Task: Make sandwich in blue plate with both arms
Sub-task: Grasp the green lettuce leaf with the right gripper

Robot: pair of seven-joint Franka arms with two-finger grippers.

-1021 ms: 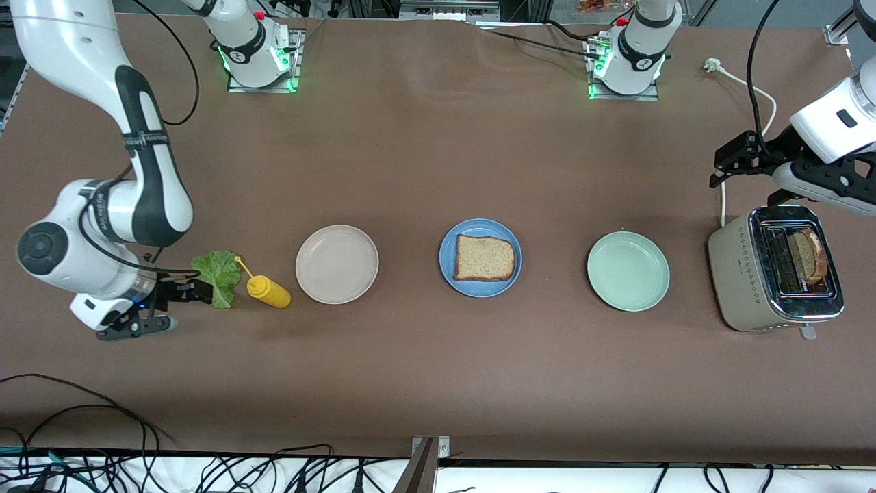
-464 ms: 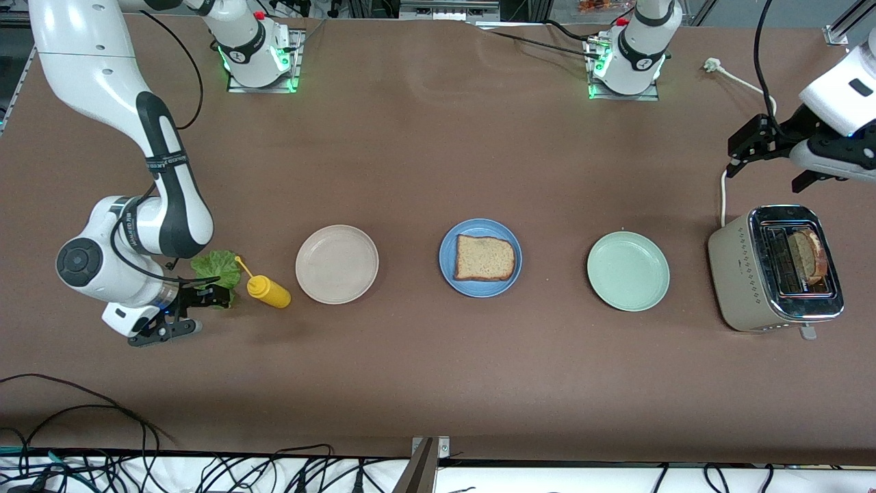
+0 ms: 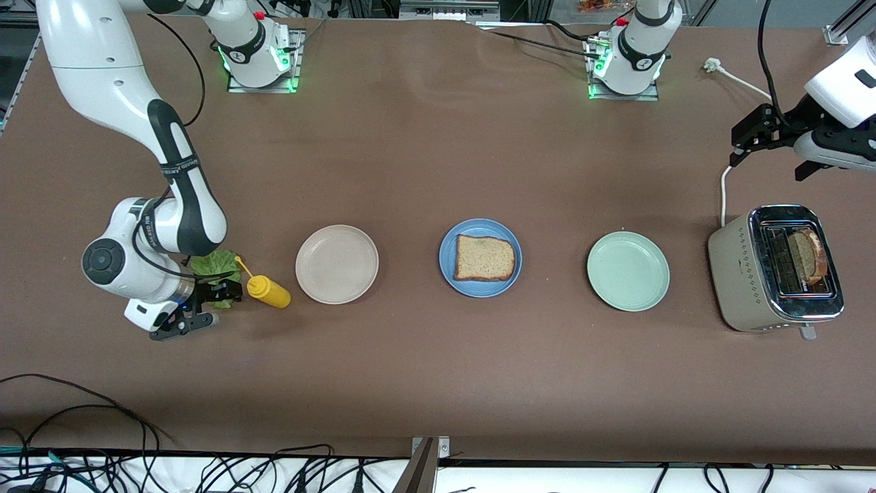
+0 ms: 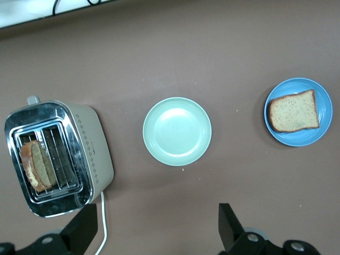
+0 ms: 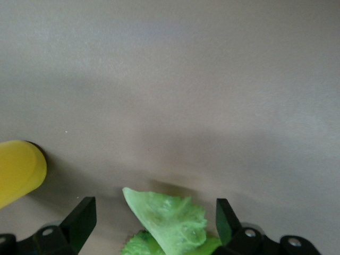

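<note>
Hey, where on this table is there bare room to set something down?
Bare brown table stretches between the arm bases and the row of plates, and again nearer the camera. The cream plate and green plate are bare. It is crowded around the lettuce leaf, mustard bottle and open right gripper, and by the toaster.

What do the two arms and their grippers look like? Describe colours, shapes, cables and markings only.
Both arms are glossy white, rounded segments joined by black bands; the right arm carries small white lettering on its black strip. Black cables loop loosely along each arm. The round bases glow green, each topped by a red button. The right gripper and left gripper are matte black, with two flat angular fingers.
</note>
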